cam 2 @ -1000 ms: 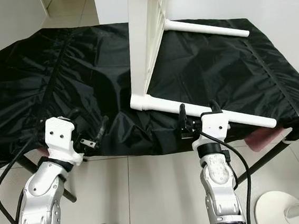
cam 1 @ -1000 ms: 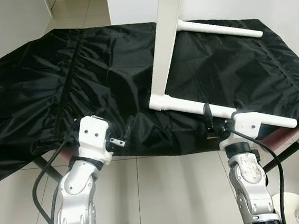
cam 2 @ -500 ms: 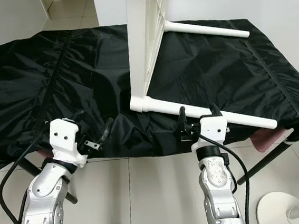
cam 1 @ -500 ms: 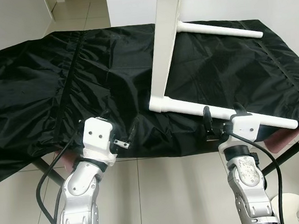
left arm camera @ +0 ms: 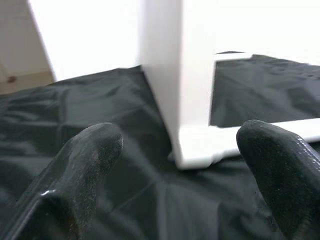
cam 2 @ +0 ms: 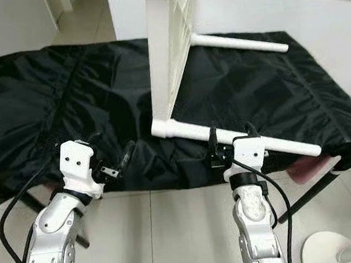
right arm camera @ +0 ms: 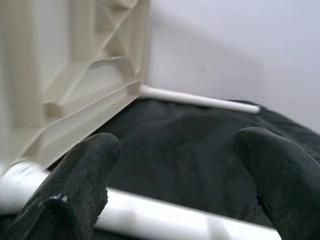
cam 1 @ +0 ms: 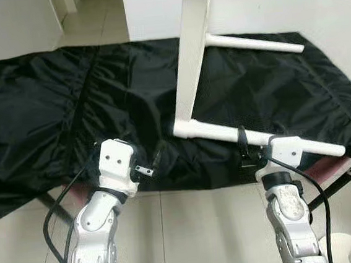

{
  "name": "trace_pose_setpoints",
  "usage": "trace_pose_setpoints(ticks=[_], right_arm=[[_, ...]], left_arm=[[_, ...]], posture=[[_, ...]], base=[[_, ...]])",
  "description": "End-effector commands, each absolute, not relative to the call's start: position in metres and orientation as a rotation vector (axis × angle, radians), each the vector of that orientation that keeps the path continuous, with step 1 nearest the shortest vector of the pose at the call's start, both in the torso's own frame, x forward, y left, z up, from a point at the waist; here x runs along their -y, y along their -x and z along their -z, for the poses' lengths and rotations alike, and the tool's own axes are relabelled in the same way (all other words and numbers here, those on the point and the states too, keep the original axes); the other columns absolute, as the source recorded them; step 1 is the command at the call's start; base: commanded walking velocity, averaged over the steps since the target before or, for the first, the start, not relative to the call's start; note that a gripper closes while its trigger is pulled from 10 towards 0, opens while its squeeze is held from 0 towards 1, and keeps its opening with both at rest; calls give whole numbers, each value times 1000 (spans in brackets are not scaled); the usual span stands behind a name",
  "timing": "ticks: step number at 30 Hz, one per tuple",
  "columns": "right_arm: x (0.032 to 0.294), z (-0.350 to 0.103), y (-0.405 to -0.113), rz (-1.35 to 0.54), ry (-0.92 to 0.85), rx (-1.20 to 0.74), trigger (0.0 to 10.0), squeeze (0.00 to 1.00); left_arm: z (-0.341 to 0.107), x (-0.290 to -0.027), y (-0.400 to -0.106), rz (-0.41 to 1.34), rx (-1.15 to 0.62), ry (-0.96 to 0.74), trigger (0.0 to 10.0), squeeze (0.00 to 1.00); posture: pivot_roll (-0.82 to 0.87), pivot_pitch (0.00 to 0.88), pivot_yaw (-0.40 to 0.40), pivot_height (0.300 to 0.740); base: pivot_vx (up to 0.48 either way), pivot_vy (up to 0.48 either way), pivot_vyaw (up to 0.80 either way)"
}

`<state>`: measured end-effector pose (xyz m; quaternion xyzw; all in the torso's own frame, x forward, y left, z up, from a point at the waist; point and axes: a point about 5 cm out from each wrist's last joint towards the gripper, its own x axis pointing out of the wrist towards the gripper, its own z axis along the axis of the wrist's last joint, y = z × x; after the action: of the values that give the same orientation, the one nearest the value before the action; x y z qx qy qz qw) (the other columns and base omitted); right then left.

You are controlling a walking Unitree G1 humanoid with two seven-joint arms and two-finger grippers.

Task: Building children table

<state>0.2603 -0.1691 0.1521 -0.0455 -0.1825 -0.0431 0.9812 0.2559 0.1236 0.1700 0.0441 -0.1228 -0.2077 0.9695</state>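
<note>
The white plastic children's table top (cam 1: 190,49) stands on edge on the black-cloth-covered counter (cam 1: 49,112), with a white round tube leg (cam 1: 260,137) lying flat along the near edge. That leg's long axis runs crosswise just ahead of the right claw (cam 1: 255,141), whose spread fingers reach over it without closing. The left claw (cam 1: 147,162), also spread, sits beside the leg's socket end, further off.

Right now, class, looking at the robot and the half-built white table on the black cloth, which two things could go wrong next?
1. The white plastic tabletop stands on edge on the loose black cloth; a push could tip it.
2. The right gripper is open above the white round leg near the edge of the cloth-covered surface; a nudge might shift it.
</note>
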Motion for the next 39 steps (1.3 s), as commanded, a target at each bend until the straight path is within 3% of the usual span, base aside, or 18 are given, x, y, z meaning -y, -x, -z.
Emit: trace_pose_setpoints(ticks=[1, 15, 32, 39], right_arm=[[169, -151, -259, 91, 102, 358, 10000, 0], [168, -149, -258, 77, 111, 349, 10000, 0], [164, -147, -257, 48, 121, 340, 10000, 0], [164, -147, -257, 26, 127, 335, 10000, 0]], left_arm=[[-170, -127, -255, 354, 246, -73, 10000, 0], [-171, -124, -253, 349, 249, -54, 10000, 0], [-170, -121, -251, 315, 246, -59, 10000, 0], [-174, -103, -241, 477, 254, -56, 10000, 0]], posture=[[-65, 78, 22, 740], [-64, 82, 14, 740], [-67, 87, 16, 740], [-67, 94, 13, 740]], base=[[405, 0, 0], [422, 0, 0], [0, 0, 0], [0, 0, 0]])
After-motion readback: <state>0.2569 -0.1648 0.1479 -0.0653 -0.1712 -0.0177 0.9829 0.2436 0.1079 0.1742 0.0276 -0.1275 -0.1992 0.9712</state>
